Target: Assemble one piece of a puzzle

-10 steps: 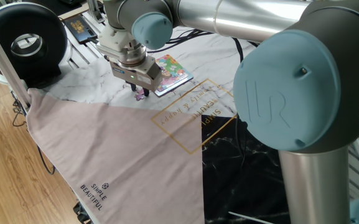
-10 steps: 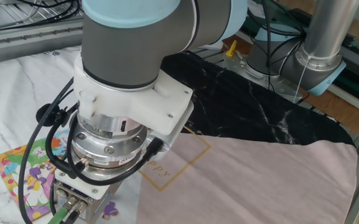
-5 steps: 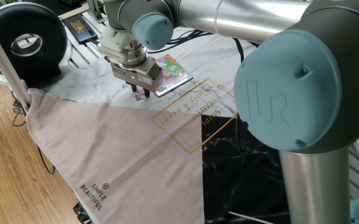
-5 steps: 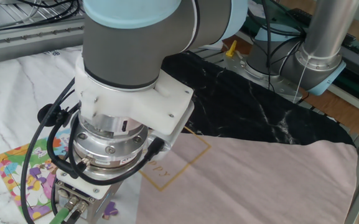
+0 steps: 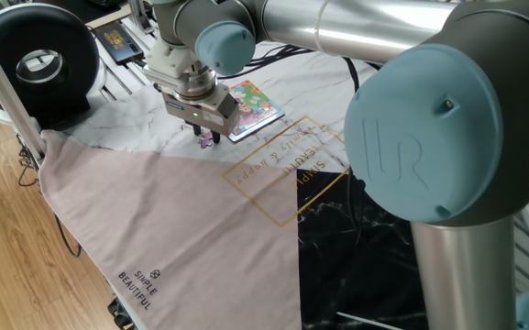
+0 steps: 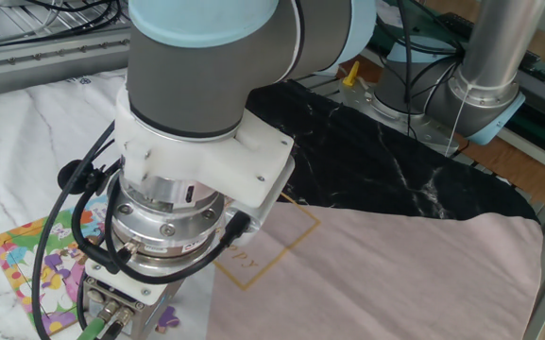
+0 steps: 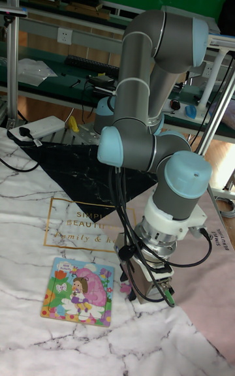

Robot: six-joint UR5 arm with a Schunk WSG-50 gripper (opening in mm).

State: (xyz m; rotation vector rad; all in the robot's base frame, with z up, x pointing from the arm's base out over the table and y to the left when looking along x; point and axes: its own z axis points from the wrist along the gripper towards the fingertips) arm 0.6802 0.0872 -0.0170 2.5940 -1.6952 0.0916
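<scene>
From my station, the arm (image 7: pixel 153 121) fills a large part of every view, bent down over a white marble-patterned cloth (image 7: pixel 39 219) on the table. A pale pink cloth (image 5: pixel 154 229) printed with "SIMPLE BEAUTIFUL" lies over the near part in 1 fixed view, and a black marble-patterned sheet (image 6: pixel 366 151) sits further along, with a gold-outlined square of lettering (image 5: pixel 287 165) between them.

The puzzle (image 7: pixel 78 291), bright pink, yellow and green with a blue edge, lies flat on the white cloth just beside the gripper (image 5: pixel 206 136). In the tall view it sits to the left of the tool; in the other fixed view only its corner (image 6: pixel 26 264) shows behind the wrist and cables.

The gripper points straight down, its tips low over the cloth right next to the puzzle's edge. The piece (image 5: pixel 209 140), tiny and purple-violet, shows at the fingertips in 1 fixed view, and again as a small spot (image 7: pixel 125 288) beside the tool in the tall view. I cannot tell whether the jaws are clamped on it or apart, nor whether it rests on the cloth.
</scene>
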